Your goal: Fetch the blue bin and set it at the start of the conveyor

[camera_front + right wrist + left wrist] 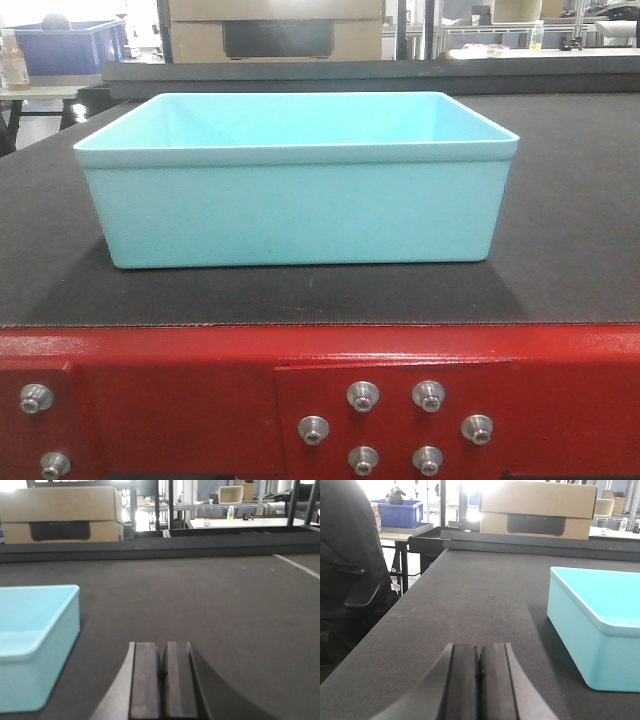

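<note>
The blue bin (295, 190), a pale turquoise open tub, stands upright on the dark belt of the conveyor start (570, 250), just behind the red frame (180, 400) with silver bolts. It is empty. In the left wrist view the blue bin (600, 625) lies to the right of my left gripper (479, 652), which is shut with its pads together and apart from the bin. In the right wrist view the blue bin (35, 640) lies to the left of my right gripper (163, 650), also shut on nothing. Neither gripper shows in the front view.
A cardboard box (537, 510) stands beyond the belt's far edge. A dark blue crate (400, 512) sits on a table at the back left. A person in dark clothing (345, 560) is beside the belt's left edge.
</note>
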